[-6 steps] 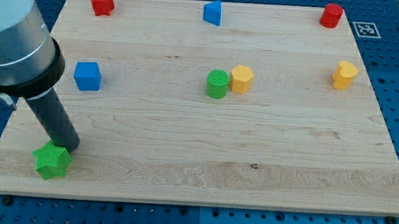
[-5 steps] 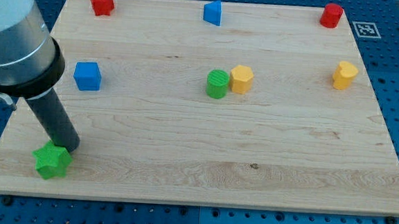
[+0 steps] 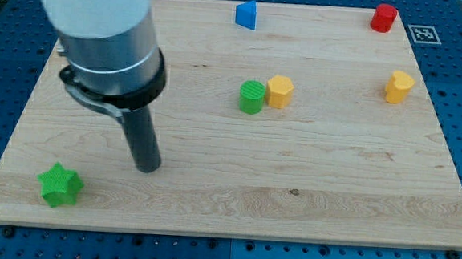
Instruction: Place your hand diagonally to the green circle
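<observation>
The green circle block (image 3: pixel 251 96) stands near the middle of the wooden board (image 3: pixel 309 166), touching a yellow hexagon block (image 3: pixel 280 91) on its right. My tip (image 3: pixel 148 168) rests on the board below and to the left of the green circle, well apart from it. A green star block (image 3: pixel 60 185) lies to the tip's lower left, not touching it.
A blue triangular block (image 3: pixel 247 15) sits at the top middle. A red block (image 3: pixel 383 17) is at the top right. A yellow heart-like block (image 3: pixel 398 87) is at the right. The arm's body hides the board's upper left part.
My tip has moved right and slightly up, away from the green star. The arm now covers the blue cube and the red block at the upper left.
</observation>
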Robot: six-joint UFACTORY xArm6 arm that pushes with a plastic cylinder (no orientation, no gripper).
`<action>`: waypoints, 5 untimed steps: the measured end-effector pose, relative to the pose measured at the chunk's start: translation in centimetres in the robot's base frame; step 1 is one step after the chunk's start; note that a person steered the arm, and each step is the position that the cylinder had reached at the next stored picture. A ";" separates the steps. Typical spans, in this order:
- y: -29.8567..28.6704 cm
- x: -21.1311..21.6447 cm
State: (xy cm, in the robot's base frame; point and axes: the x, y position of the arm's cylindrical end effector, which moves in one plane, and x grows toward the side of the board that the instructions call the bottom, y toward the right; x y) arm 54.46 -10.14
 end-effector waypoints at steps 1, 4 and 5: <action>1.6 -0.2; 1.6 -6.5; 1.6 -8.4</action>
